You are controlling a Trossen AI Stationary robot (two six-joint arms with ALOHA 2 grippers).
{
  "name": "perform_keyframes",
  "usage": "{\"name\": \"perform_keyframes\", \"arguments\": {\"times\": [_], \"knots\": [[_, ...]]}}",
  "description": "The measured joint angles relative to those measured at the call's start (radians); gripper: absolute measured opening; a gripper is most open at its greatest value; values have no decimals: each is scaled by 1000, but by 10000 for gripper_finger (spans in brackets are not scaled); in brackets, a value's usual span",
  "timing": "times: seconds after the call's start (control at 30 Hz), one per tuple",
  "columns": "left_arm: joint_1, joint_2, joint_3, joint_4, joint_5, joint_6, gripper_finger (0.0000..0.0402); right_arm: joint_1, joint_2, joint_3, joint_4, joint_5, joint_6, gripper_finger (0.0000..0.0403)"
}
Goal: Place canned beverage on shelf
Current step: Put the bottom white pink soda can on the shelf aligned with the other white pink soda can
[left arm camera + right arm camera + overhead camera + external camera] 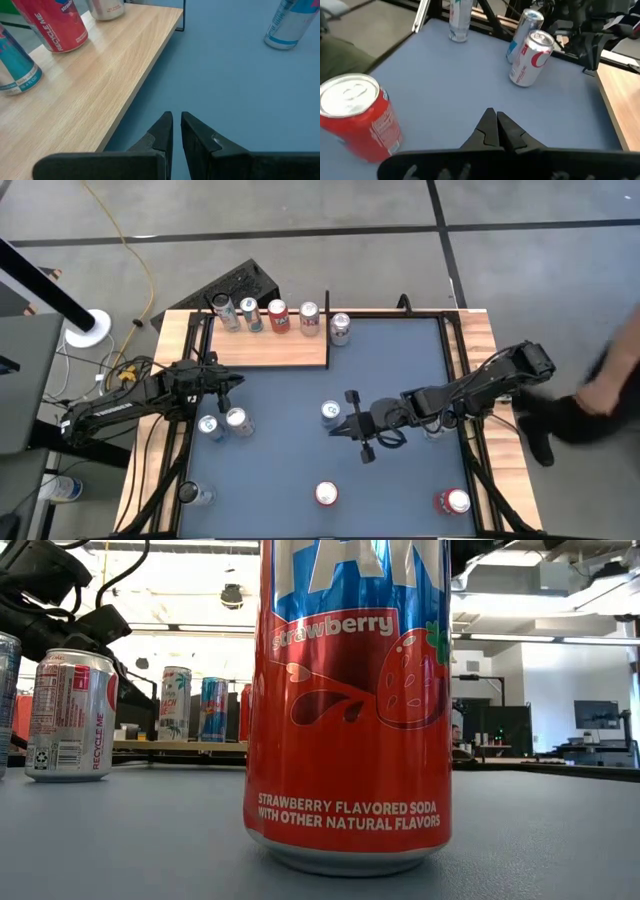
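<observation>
- The shelf [265, 345] lies at the table's [400, 380] 11 o'clock corner, four cans lined along its far edge.
- A silver can [340, 328] stands on the table just beside the shelf's 3 o'clock end.
- The left gripper [232, 381], fingers closed and empty, hovers at the shelf's 7 o'clock side.
- The right gripper [340, 428], fingers closed and empty, hovers mid-table near a silver-and-blue can [330, 413].

My fingers [172, 131] are matte black. The table [400, 370] is plain blue; the shelf [270, 348] is light-brown wood grain. The strawberry soda can [348, 700] is glossy red with a blue band, white lettering and a strawberry picture. Another can [530, 57] is silver with red markings.
</observation>
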Motion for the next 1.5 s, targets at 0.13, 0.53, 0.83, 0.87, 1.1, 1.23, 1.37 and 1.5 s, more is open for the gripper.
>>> {"name": "perform_keyframes", "arguments": {"times": [0.13,0.53,0.83,0.87,1.1,1.23,1.37,1.5], "knots": [[0,0,0,0,0,0,27,-6,0,0,-7,-1,-35,0],[0,0,0,51,-26,57,27,-35,0,0,-56,-4,-109,0],[0,4,0,391,-69,-359,27,-73,0,0,-86,-60,-46,0],[0,4,0,414,-95,-378,27,-77,0,0,-86,-60,-44,0],[0,4,0,552,-151,-472,27,-105,0,0,-88,-67,-35,0],[0,4,16,601,19,-433,26,-104,0,0,-88,-116,-35,0],[-9,28,131,535,227,-417,12,-103,0,0,-92,-120,-35,0],[-64,105,294,364,343,-414,2,-104,0,0,-93,-120,-35,0]]}}
